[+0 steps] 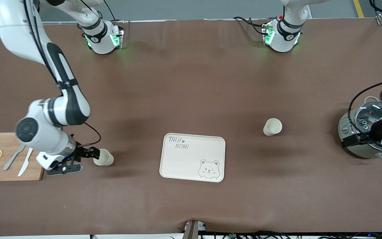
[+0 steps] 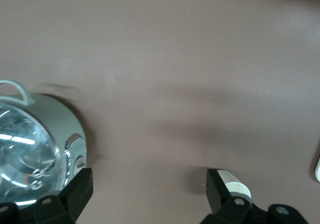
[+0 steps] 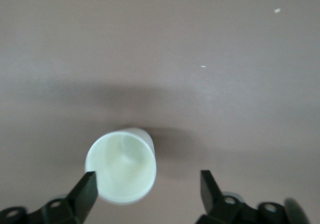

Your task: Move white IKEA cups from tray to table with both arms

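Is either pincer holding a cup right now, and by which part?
Nothing is held. The right pincer is open beside one white cup, not clamping it. The left pincer is open over the lidded pot.

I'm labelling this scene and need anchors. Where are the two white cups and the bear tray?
Cup by the right claw (image 1: 104, 158): front view, on its side wall.
Cup toward the left arm's end (image 1: 272, 126): front view, on its side wall.
Bear tray (image 1: 191, 156): front view, bare middle.
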`<state>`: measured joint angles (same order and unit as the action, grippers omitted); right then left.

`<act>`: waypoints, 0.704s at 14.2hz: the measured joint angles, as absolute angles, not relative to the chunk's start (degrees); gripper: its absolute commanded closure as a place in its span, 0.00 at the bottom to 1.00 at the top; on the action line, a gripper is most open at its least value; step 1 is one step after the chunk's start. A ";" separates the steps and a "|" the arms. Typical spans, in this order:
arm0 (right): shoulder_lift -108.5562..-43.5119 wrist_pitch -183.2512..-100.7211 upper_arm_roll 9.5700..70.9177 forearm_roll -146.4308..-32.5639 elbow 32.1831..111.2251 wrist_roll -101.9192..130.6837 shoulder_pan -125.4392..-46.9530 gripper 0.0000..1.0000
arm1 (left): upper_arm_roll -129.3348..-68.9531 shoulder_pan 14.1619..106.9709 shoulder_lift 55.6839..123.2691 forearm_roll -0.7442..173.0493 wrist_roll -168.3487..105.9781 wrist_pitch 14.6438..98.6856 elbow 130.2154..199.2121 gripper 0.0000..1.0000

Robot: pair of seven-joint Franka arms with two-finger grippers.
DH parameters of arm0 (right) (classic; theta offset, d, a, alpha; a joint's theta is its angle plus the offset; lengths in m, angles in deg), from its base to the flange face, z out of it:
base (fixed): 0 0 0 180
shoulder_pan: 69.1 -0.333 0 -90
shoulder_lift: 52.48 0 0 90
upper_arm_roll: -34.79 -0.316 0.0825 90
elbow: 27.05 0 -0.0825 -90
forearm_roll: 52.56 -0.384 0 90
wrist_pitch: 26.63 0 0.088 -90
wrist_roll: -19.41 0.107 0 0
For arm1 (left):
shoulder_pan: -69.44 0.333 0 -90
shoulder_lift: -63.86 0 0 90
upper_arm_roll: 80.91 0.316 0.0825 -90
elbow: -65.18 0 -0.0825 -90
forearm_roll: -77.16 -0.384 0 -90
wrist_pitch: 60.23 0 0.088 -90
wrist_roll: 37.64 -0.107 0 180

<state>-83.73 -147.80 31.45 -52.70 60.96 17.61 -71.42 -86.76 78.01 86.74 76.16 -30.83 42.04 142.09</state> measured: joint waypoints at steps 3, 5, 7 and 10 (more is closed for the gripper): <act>-79.40 -130.39 31.57 -53.43 52.60 18.73 -70.95 0.00 | -87.38 77.31 86.47 78.48 -28.86 40.63 141.63 0.00; -76.54 -122.86 31.06 -53.70 49.41 25.05 -71.07 0.00 | -90.00 76.04 85.78 78.58 -25.15 35.79 140.05 0.00; -74.81 -120.75 30.69 -53.72 48.90 28.83 -71.84 0.00 | -91.55 75.23 82.92 78.58 -24.54 30.76 138.62 0.00; -73.33 -118.65 30.65 -53.72 48.90 30.68 -72.92 0.00 | -93.41 74.05 78.19 79.65 -24.65 28.06 138.82 0.00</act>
<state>-73.33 -118.65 30.65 -53.72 48.90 30.68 -72.92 -93.41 74.05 78.19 79.65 -24.65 28.06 138.82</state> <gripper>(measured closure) 0.000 0.000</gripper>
